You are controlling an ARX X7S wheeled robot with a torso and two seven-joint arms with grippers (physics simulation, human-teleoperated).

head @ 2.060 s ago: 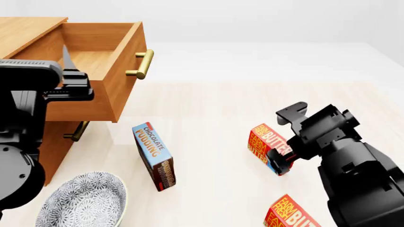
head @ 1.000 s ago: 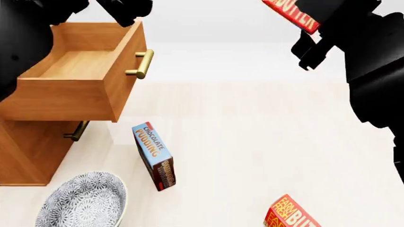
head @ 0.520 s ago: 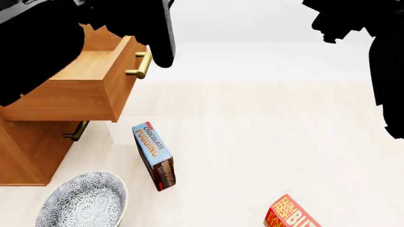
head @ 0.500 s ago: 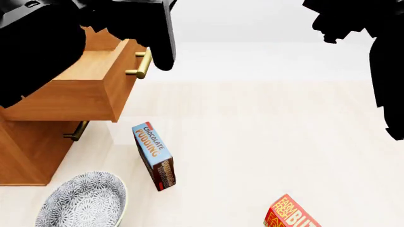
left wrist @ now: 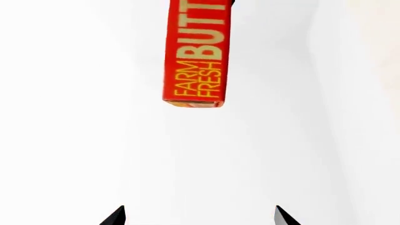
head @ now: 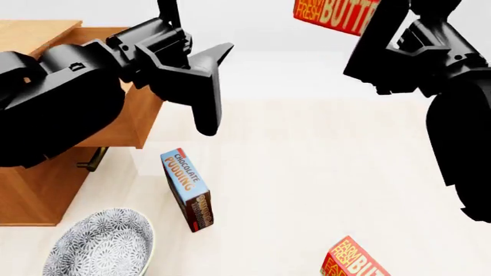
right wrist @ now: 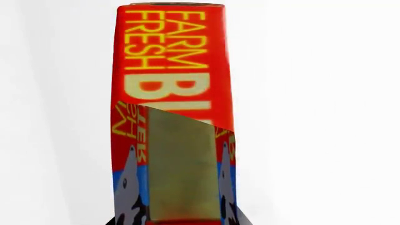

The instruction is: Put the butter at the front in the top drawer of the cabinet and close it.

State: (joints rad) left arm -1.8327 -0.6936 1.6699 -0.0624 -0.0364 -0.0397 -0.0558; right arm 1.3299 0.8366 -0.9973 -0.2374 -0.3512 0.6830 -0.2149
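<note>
A red butter carton (head: pixel 334 12) hangs high at the head view's top right, with my right gripper (head: pixel 378 20) shut on it. The right wrist view shows the same butter (right wrist: pixel 175 70) between the jaws of that right gripper (right wrist: pixel 181 221). An identical carton (head: pixel 355 260) lies on the floor at the bottom edge. My left gripper (head: pixel 217 86) is open and empty in front of the cabinet (head: pixel 31 195), hiding most of the pulled-out top drawer (head: pixel 132 121). In the left wrist view the butter (left wrist: pixel 195 51) hangs well beyond the left gripper (left wrist: pixel 200 218).
A blue chocolate pudding box (head: pixel 186 190) stands on the pale floor below the drawer. A patterned bowl (head: pixel 100 244) sits at the bottom left. A lower drawer's brass handle (head: pixel 94 160) shows under the open drawer.
Both arms have come down into view. The butter in the right gripper shows again at the top. The left arm has swung across the drawer front.
</note>
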